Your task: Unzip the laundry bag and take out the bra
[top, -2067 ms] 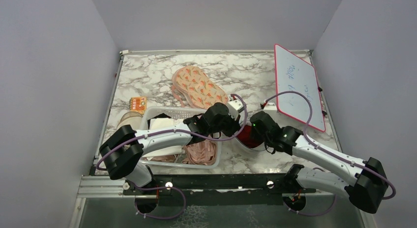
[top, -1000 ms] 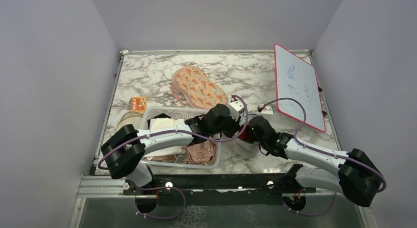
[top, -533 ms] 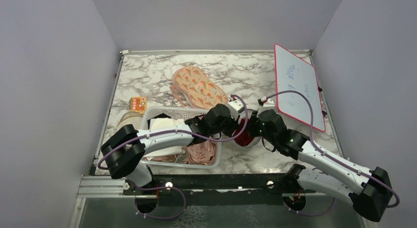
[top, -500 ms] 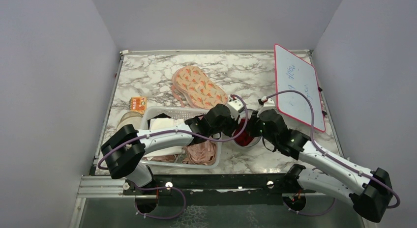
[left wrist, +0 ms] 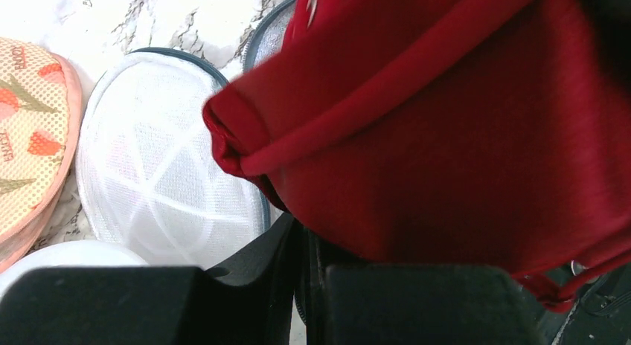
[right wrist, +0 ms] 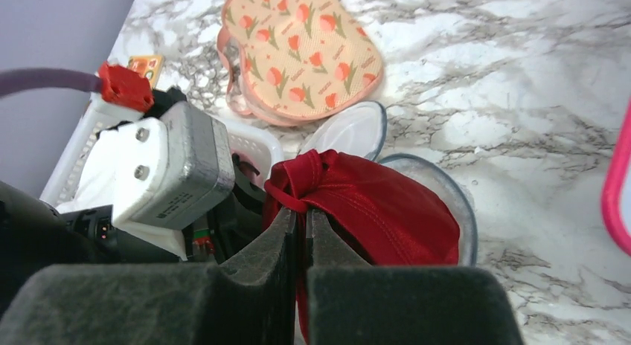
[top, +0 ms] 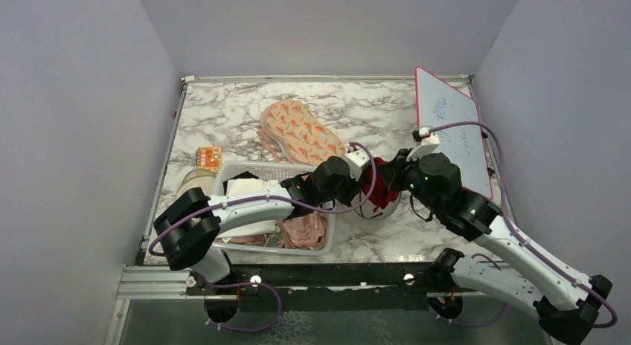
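One laundry bag (right wrist: 449, 196), one bra (right wrist: 372, 204), right fingers (right wrist: 268, 247) pinching the bra, left fingers (left wrist: 253, 265) clenched on the bag's rim, bra lifted higher than before.

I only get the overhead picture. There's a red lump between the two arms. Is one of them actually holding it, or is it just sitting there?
Observer: Holding it. The right wrist camera shows the right gripper shut on a fold of the bra.
Operator: Is it out of that mesh bag?
Observer: It bulges above the open rim of the laundry bag. I cannot tell whether its lowest part has cleared the rim.
Operator: Where is the bag open?
Observer: The left wrist camera shows its round mesh end flipped aside, next to the opening.
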### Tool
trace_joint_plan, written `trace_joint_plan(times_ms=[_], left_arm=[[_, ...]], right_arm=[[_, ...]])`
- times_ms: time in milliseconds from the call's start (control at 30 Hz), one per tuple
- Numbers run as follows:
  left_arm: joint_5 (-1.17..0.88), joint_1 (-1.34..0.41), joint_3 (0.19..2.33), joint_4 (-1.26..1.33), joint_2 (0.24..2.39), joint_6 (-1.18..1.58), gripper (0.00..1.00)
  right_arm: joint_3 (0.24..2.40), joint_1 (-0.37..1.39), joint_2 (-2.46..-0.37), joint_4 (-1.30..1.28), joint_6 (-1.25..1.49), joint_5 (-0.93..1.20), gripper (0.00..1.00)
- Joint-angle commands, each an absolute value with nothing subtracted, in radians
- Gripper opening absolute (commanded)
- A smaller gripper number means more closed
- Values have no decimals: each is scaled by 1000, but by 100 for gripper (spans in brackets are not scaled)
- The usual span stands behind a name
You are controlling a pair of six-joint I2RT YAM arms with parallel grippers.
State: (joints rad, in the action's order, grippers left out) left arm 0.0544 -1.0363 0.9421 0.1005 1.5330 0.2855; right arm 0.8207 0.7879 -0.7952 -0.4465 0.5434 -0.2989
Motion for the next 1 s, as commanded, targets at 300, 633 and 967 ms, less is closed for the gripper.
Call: trace_joint_plan(times_ms=[300,633,967], left_arm=[[94,-1043,1009,62,1552,279,16],[189,-1042,959,107,1368,195,66],[428,-1032,888,167,1101,57,80]], right_arm=[[1031,786,-769,-506,363,-537,1],[1102,787,-795,-473,266,-511,1],[1159,786,-863,-399,245,-263,1]])
